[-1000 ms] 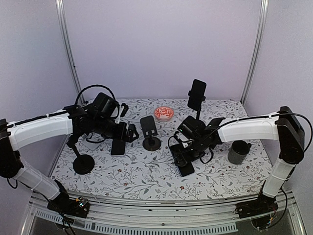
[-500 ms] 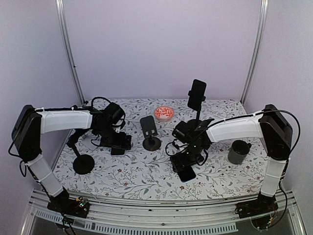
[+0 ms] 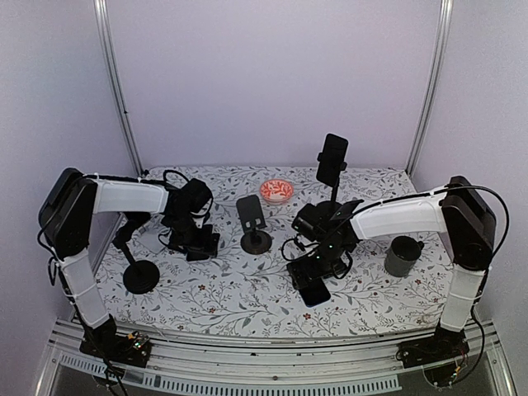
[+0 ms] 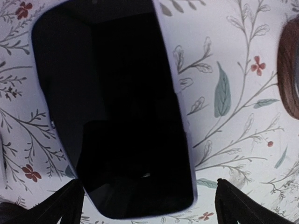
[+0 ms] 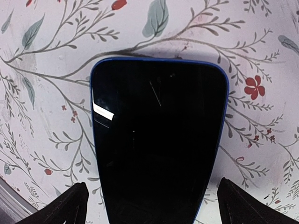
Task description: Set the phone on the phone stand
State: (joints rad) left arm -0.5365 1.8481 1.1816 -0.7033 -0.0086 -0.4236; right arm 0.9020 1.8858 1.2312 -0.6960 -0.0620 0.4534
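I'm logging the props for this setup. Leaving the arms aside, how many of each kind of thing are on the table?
Phones: 3 (back phone, left phone, right phone)
Stands: 3 (middle stand, left stand, back stand)
Bowl: 1
Cup: 1
Pale flat thing: 1 (by the left stand)
Total: 9

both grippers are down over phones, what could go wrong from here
1. The blue-edged phone lies flat on the table; the open right gripper might slip off its thin edges when closing.
2. The black phone sits off-centre in the open left gripper, so a grip could twist it.
3. If both go for the empty stand, they could collide.
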